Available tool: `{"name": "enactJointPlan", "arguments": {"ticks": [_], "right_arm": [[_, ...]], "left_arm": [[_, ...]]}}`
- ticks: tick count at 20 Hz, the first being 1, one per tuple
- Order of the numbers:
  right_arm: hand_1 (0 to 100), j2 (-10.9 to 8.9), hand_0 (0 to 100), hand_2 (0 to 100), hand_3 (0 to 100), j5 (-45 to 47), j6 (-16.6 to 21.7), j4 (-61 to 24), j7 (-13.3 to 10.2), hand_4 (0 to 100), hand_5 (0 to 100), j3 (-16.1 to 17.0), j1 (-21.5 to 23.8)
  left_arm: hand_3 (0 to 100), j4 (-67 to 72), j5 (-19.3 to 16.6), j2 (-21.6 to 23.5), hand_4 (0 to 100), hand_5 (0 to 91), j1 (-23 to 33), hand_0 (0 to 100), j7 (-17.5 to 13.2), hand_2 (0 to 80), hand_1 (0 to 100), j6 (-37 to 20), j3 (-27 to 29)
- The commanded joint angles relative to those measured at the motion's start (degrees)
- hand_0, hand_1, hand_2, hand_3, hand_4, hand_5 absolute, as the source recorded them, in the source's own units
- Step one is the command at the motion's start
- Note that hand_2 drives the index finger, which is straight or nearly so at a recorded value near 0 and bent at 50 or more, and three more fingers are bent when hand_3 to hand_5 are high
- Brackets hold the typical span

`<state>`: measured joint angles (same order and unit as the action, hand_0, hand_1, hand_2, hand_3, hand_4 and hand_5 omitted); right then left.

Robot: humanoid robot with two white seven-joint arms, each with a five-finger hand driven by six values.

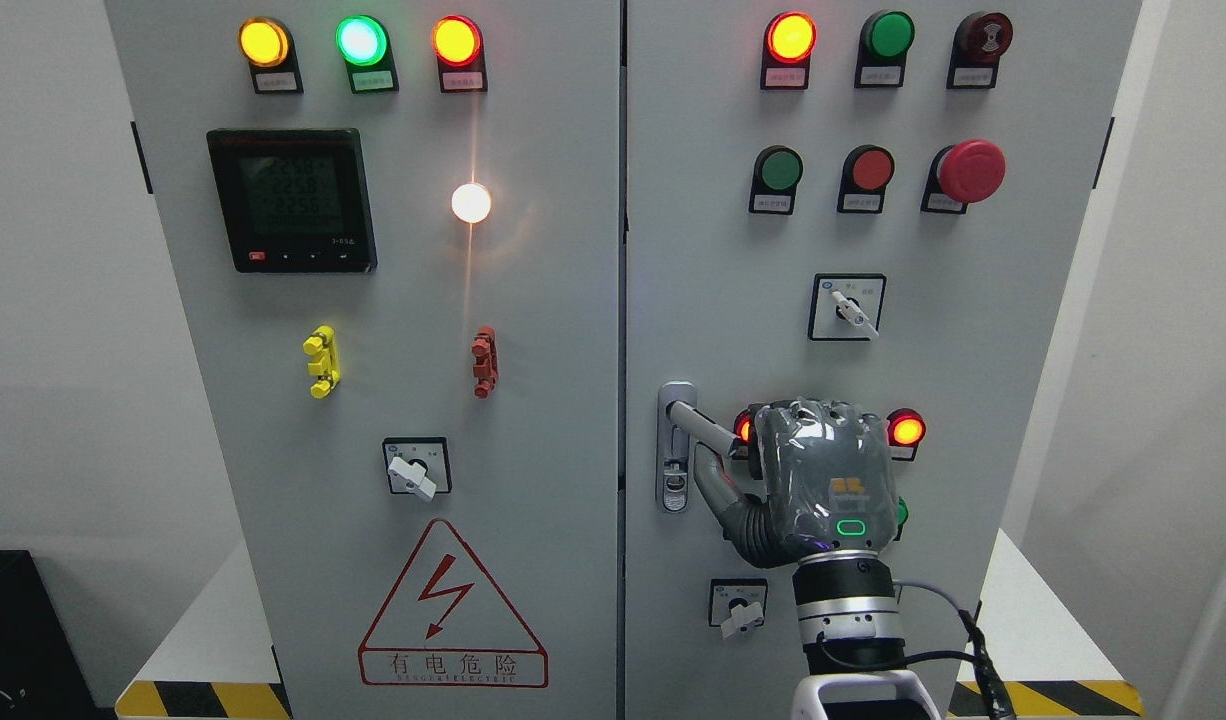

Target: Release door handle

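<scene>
Rising from the bottom edge right of centre, your right hand [818, 475] sat against the right-hand cabinet door [973, 300], back of the hand toward the camera. Its fingers were curled over the grip of the door handle [701, 425], which jutted rightward from its silver lock plate [676, 450] at lower centre of the frame, and the thumb [718, 490] lay beneath that grip. A lit red lamp [906, 430] showed just right of the hand
</scene>
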<state>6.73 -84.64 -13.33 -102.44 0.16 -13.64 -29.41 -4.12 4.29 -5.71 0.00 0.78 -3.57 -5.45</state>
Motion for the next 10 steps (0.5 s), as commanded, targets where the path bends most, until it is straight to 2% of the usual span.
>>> {"name": "enactJointPlan", "arguments": {"ticks": [1,10], "right_arm": [[41,-0.14,46,90,100,0.0,0.06,-0.57,-0.25,100,97,0.37,0.05],[41,-0.31,46,90,100,0.0,0.06,-1.18,-0.25,100,97,0.54,0.31]], "left_arm": [[0,-0.01,0.02,0.0,0,0.0,0.97,12,0.01,0.0,56,-0.04,0.0],[0,-0.01,0.02,0.0,0,0.0,0.97,12,0.01,0.0,56,-0.04,0.0]]}}
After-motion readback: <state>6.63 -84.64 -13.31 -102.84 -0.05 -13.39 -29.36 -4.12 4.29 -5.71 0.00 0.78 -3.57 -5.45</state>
